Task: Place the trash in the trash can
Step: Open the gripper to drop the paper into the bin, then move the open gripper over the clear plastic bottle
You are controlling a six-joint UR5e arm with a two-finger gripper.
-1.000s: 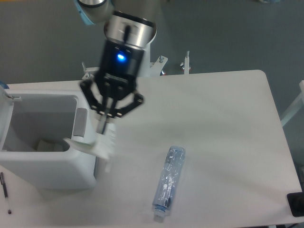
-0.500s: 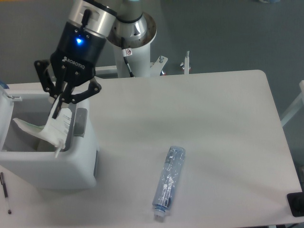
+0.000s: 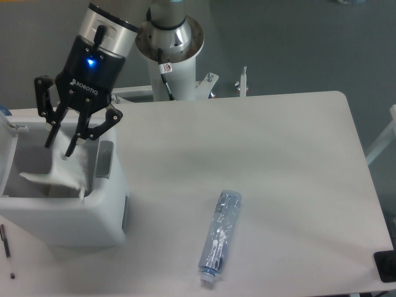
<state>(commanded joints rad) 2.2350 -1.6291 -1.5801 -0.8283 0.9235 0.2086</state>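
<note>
Trash can [image 3: 68, 213] sits at the near-left part of the tabletop [image 3: 278, 161]; boxy, white, pale grey inside, grey handle tab [image 3: 105, 159] on the side that faces the table's middle. Tool [image 3: 60, 140] hangs over the can's open mouth, fingers spread wide, nothing between them; blue light lit on its black body. Paper wrapper [image 3: 59, 176] shows inside the can just under the fingertips, white and crumpled; whether a fingertip touches it cannot be told. Plastic bottle [image 3: 219, 237] lies flat on the tabletop well to the right of the can, nearer the front edge; crushed, clear bluish, white cap end pointing to the front edge, body slanting a little away from the can toward its far end. Arm's base column [image 3: 170, 46] stands behind the tabletop, beyond the can and to its right. A thin dark pen-like thing [image 3: 6, 247] lies by the can's near-left corner. A dark object [image 3: 386, 266] shows at the tabletop's front right corner, cut by the frame edge.
</note>
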